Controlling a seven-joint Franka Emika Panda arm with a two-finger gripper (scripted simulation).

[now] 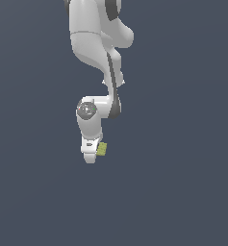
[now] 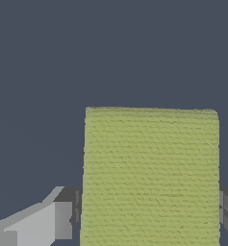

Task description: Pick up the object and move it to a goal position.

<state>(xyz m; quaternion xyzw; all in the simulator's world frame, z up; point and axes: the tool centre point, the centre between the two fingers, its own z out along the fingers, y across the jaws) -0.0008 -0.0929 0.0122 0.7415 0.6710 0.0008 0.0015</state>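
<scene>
The object (image 2: 150,175), a yellow-green cube with a woven-looking face, fills the wrist view between my two fingers. The gripper (image 2: 149,218) is shut on it: a grey pad presses each side, and the white finger (image 2: 43,226) shows on one side. In the exterior view the object (image 1: 102,149) is a small lime block at the tip of the white gripper (image 1: 96,153), on the exterior view's right of the near finger (image 1: 89,154). The other finger's pad shows at the right edge of the wrist view. Whether the cube rests on the surface or hangs above it I cannot tell.
The white arm (image 1: 94,43) comes down from the top of the exterior view. A plain dark blue-grey surface (image 1: 183,192) lies all around the gripper, with no other objects or edges in view.
</scene>
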